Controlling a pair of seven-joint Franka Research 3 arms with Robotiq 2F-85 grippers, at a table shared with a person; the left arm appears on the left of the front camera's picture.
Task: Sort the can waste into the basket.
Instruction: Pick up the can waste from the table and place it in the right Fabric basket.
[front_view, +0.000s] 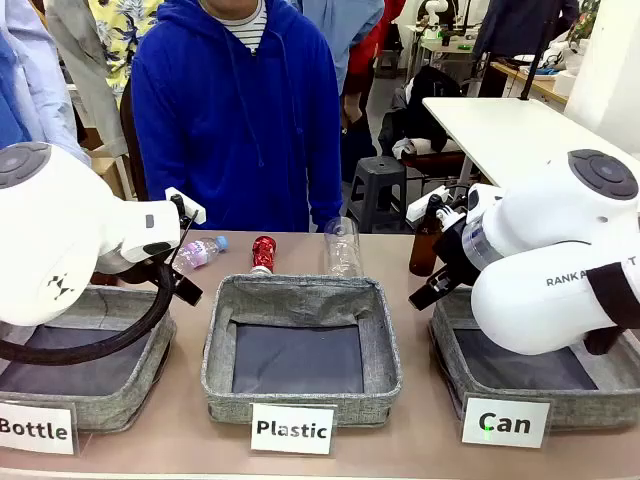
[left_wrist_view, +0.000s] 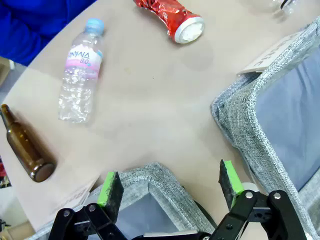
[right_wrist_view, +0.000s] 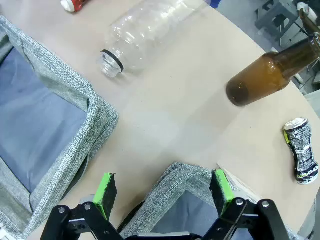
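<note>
A crushed red can (front_view: 263, 253) lies on the table behind the middle basket, and it also shows in the left wrist view as the red can (left_wrist_view: 170, 15). A crushed black-and-silver can (right_wrist_view: 302, 150) lies on the table beyond the Can basket's corner (right_wrist_view: 185, 180). The grey basket labelled "Can" (front_view: 450, 365) stands at the front right, under my right arm. My left gripper (left_wrist_view: 170, 182) hangs open over a corner of the "Bottle" basket (left_wrist_view: 150, 175). Above the Can basket's far corner, my right gripper (right_wrist_view: 162, 187) is open. Neither gripper holds anything.
The "Plastic" basket (front_view: 300, 300) stands in the middle and the "Bottle" basket (front_view: 120, 385) at the left. A small water bottle (left_wrist_view: 80, 75), a clear bottle (right_wrist_view: 145, 35) and two brown bottles (left_wrist_view: 22, 147) (right_wrist_view: 265, 77) lie behind the baskets. A person in blue (front_view: 240, 110) stands across the table.
</note>
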